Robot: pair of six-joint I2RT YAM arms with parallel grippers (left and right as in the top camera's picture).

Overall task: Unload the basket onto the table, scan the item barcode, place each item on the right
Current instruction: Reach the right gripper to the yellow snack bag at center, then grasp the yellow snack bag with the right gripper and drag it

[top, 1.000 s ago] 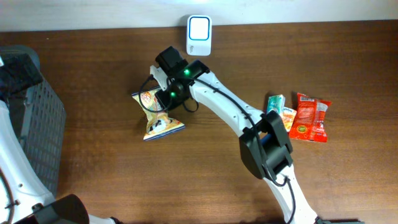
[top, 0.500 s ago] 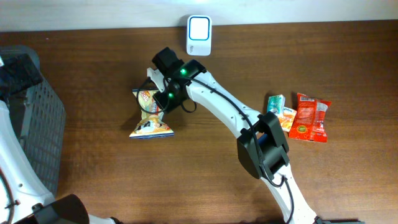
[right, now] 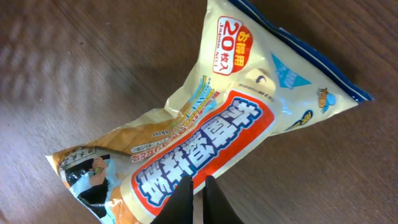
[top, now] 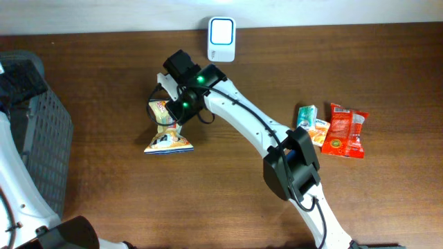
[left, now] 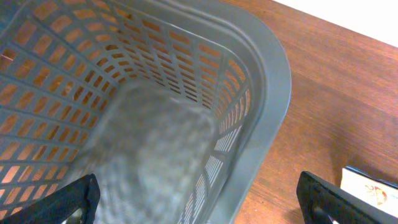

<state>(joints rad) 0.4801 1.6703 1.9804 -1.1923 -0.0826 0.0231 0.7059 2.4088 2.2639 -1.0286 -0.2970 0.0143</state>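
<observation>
Hovering over a yellow snack bag (right: 217,118) with the right gripper (right: 200,198), fingers nearly shut and empty.
Showing red-and-white lettering, a "20" label and blue corners, crumpled mid-length; lying on the wooden table (top: 104,194) near the white scanner (top: 221,31), not touching it. Further right, well apart: a red packet (top: 346,131) beside a teal packet (top: 306,114). Holding the left gripper (left: 196,199) spread wide over a gray mesh basket (left: 273,81).
</observation>
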